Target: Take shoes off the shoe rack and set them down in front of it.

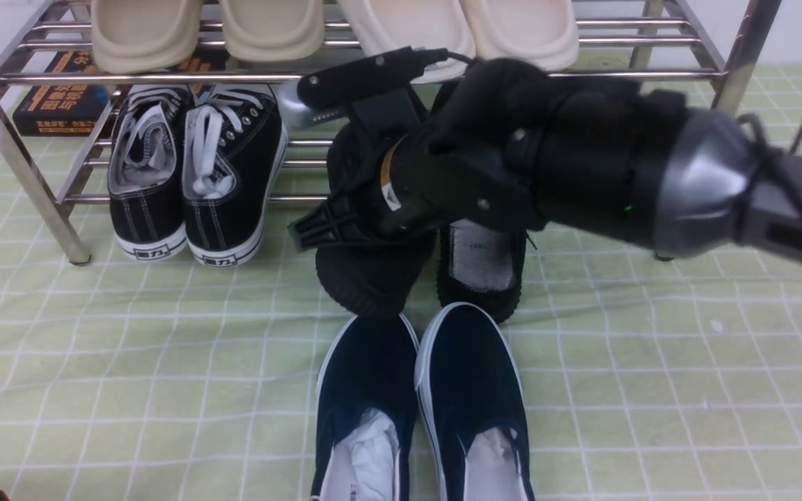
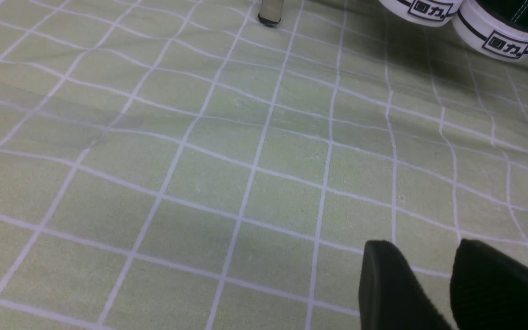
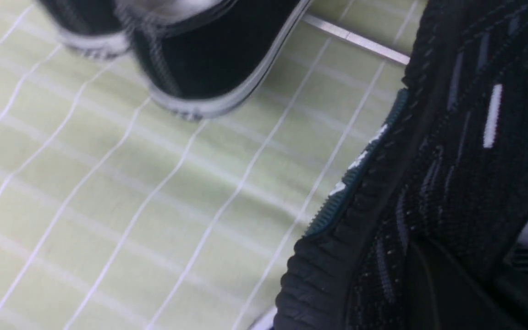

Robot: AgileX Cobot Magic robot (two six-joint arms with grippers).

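Front view: navy pair (image 1: 418, 396) down, black pair (image 1: 481, 271) not yet.
Right gripper (image 1: 335, 223) squeezes one black shoe (image 1: 366, 278) near the rack (image 1: 4, 132) (left gripper (image 2: 424, 261) jaws apart, empty).

Pale green cloth (image 1: 95, 390) crossed by a thin white grid. Shiny silver rack (image 1: 18, 160). Tan slippers (image 1: 143, 31) and paler cream slippers (image 1: 526, 28). Black sneakers (image 1: 230, 188) with white laces, white stitching, grey lining and white soles edged with a black stripe, plus a black-on-white logo patch on the rubber. Black book (image 1: 60, 104) with orange lettering. All-black knit shoes (image 1: 366, 278), flecked close up with short white and grey dashes, a ribbed teal strip along the sole, pale grey stuffing inside one. Navy shoes (image 1: 470, 390) with white soles and white paper stuffing. Black arm (image 1: 582, 160) with a dark grey collar, an orange-and-white label and a tiny green light.
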